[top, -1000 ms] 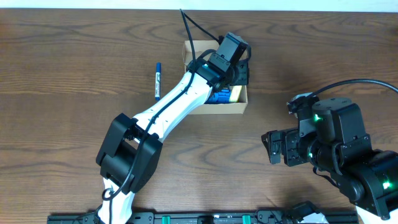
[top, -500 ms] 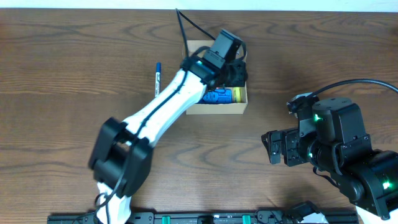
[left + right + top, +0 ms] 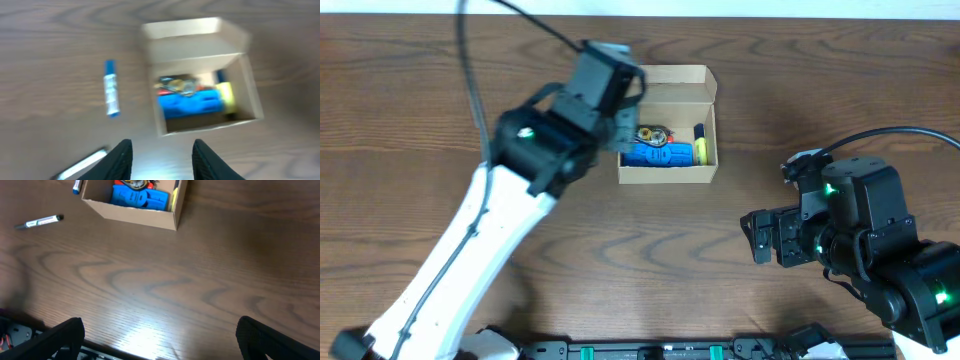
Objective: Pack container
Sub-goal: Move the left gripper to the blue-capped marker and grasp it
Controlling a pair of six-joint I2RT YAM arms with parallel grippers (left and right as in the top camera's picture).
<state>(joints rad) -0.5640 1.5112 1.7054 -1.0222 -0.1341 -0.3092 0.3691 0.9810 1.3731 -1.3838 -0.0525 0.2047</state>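
Note:
The container (image 3: pixel 665 176) is a tan cardboard box with its lid folded back, standing at the table's far middle. Inside lie a blue object (image 3: pixel 658 155), a yellow item (image 3: pixel 700 152) and a small metal bunch (image 3: pixel 652 135). My left gripper (image 3: pixel 162 165) hangs high, just left of and in front of the container (image 3: pixel 192 50), open with nothing between its fingers. A blue-capped pen (image 3: pixel 111 95) lies left of the box. My right gripper (image 3: pixel 160 345) is wide open and empty above bare table, well to the right of the container (image 3: pixel 132 216).
A white marker (image 3: pixel 39 222) lies on the table in front of and left of the box; it also shows in the left wrist view as a white streak (image 3: pixel 82 162). My left arm (image 3: pixel 500 230) crosses the table's left half and hides both pens from overhead.
My left gripper has lifted out of the box and swung up and to the left, uncovering the box's contents. The right arm has not moved.

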